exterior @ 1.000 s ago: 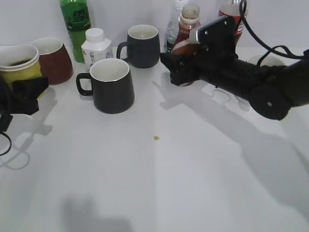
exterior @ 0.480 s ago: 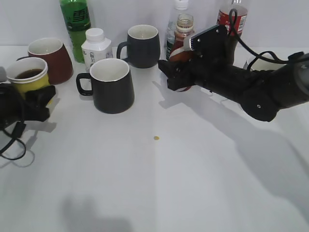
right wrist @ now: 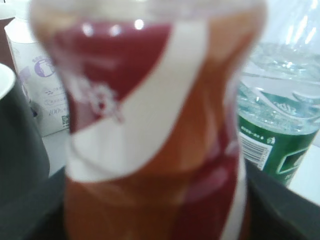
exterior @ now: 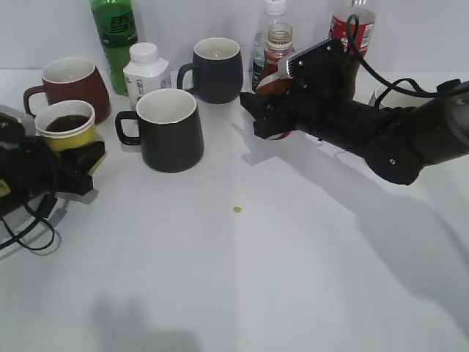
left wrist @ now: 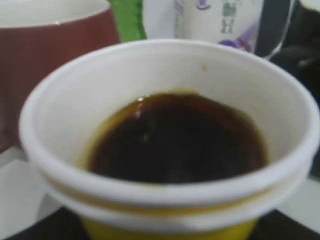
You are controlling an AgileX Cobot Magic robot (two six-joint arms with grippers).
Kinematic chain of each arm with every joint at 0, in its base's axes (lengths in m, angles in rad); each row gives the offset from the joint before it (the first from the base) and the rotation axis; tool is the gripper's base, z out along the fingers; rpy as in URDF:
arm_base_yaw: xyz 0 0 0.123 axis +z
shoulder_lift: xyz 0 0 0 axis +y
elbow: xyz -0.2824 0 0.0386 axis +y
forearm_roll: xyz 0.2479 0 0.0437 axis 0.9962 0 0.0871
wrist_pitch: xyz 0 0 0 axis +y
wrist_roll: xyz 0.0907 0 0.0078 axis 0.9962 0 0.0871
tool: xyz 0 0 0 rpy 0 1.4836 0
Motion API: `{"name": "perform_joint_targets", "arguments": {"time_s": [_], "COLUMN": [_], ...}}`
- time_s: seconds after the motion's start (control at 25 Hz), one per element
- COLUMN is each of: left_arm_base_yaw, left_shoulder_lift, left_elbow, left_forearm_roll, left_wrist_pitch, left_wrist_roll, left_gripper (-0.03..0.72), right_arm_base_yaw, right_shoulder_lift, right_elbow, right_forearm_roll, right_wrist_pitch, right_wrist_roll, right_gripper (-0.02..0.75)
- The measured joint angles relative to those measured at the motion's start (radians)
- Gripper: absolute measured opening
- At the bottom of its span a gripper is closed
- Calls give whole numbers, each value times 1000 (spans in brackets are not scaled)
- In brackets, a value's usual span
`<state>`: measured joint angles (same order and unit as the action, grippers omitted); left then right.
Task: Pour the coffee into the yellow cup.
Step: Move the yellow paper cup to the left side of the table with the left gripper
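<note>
Yellow paper cup holding dark coffee, pinched by left claw, lowered since earlier; right claw pinching curvy brown bottle upright on counter. Pour judged complete.

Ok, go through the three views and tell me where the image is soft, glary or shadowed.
Exterior view: sharp, with soft grey arm shadows across the white table. Left wrist view: the yellow cup fills the frame, its near rim blurred, a small glint on the coffee. Right wrist view: the coffee bottle is too close and badly out of focus, with specular dots near its top.
</note>
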<state>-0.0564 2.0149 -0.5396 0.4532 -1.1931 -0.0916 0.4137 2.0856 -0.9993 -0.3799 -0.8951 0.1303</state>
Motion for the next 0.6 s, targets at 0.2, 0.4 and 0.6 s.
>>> {"name": "perform_joint_targets", "arguments": {"time_s": [0.2,0.4,0.6], "left_arm_base_yaw": [-1,-1,-1], "left_shoulder_lift": [25,30,30], "left_elbow": [-16,-19,-20], "left_forearm_roll": [28,36,43], "left_wrist_pitch": [-29,-31,-14], "left_wrist_roll": [0,0,0], "left_gripper": [382,412,452], "right_arm_base_yaw": [0,0,0], "right_shoulder_lift": [0,0,0], "right_elbow": [0,0,0], "right_forearm_roll": [1,1,1], "right_wrist_pitch": [0,0,0], "right_wrist_roll": [-2,-2,-3], "right_gripper": [502,502,502]}}
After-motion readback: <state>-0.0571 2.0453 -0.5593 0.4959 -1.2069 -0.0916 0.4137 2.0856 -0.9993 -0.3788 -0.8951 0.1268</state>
